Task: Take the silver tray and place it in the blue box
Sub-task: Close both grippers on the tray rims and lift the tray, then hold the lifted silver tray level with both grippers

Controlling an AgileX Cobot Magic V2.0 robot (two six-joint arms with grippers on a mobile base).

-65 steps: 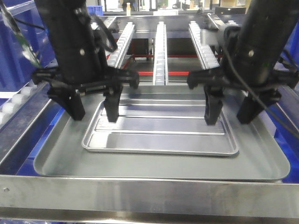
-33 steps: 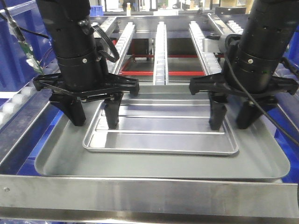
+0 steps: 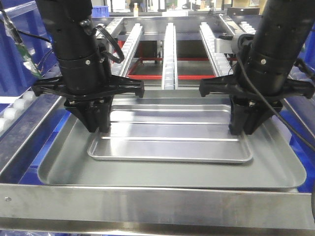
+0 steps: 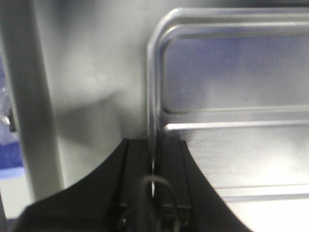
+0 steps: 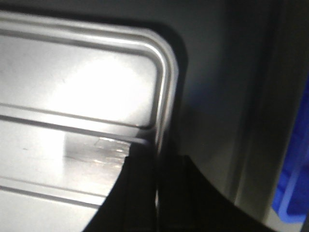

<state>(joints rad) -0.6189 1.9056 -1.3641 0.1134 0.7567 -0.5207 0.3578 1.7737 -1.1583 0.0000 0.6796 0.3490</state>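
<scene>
— Where was the silver tray (image 3: 170,147)?
— Centre frame, lying in the grey tray (image 3: 172,174); left gripper (image 3: 98,125) and right gripper (image 3: 242,128) each pinched a side rim.
— Risk?
— Thin rims could slip if the lift were uneven.

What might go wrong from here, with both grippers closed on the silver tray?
1. The left gripper and right gripper pinch only the thin rim of the silver tray, so it may slip out or tilt when lifted.
2. If one side rises faster, the tray may twist or catch on the grey tray beneath it.
</scene>
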